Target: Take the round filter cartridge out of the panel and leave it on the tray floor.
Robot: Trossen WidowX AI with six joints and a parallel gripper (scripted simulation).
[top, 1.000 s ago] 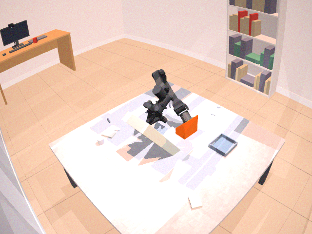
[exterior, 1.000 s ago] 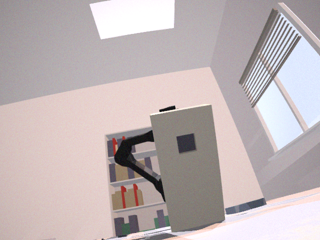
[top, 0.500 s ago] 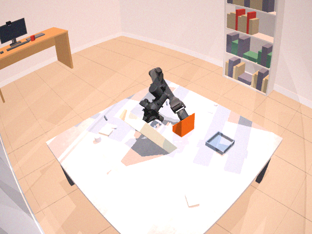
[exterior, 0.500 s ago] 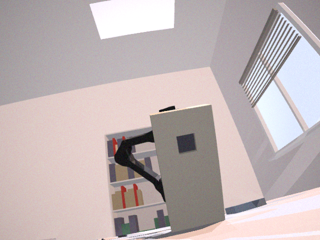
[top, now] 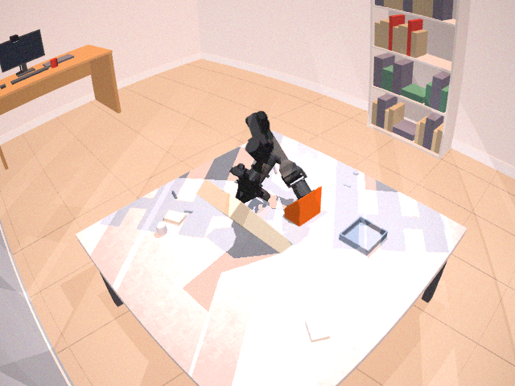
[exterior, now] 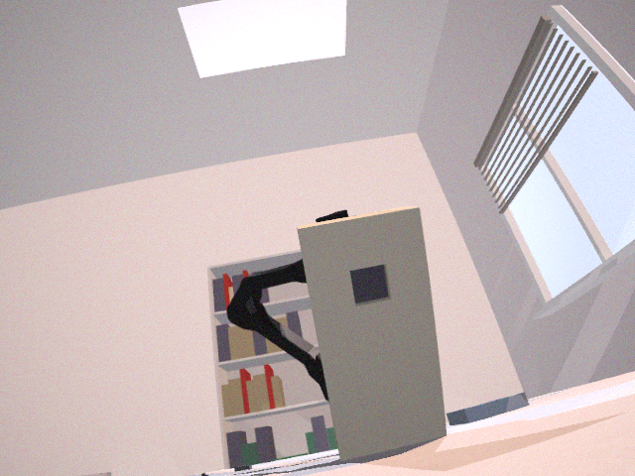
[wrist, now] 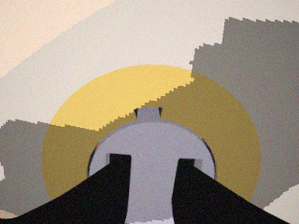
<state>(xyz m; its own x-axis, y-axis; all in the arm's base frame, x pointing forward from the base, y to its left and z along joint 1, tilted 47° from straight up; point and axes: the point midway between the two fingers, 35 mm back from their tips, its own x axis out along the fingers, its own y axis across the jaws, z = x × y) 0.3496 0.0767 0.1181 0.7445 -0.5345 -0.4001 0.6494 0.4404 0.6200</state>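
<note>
The round pale grey filter cartridge (wrist: 150,139) sits in the middle of a yellow ring on the service panel (top: 264,226) (exterior: 384,358) (wrist: 149,33). My gripper (wrist: 151,168) has one fingertip in each of the two slots and is shut on the bar between them. The outer ends of the slots show beside the fingers. A grey notch shows above the cartridge. The lower part of the cartridge is hidden by the fingers or out of view. I cannot tell whether it stands proud of the panel. The blue-grey tray (top: 352,245) stands to the right in the top view.
An orange upright block (top: 305,207) stands between the panel and the tray, close to the arm. A white cylinder (top: 161,228) and a pale block (top: 175,217) lie left of the panel. A white tile (top: 318,332) lies near the front edge.
</note>
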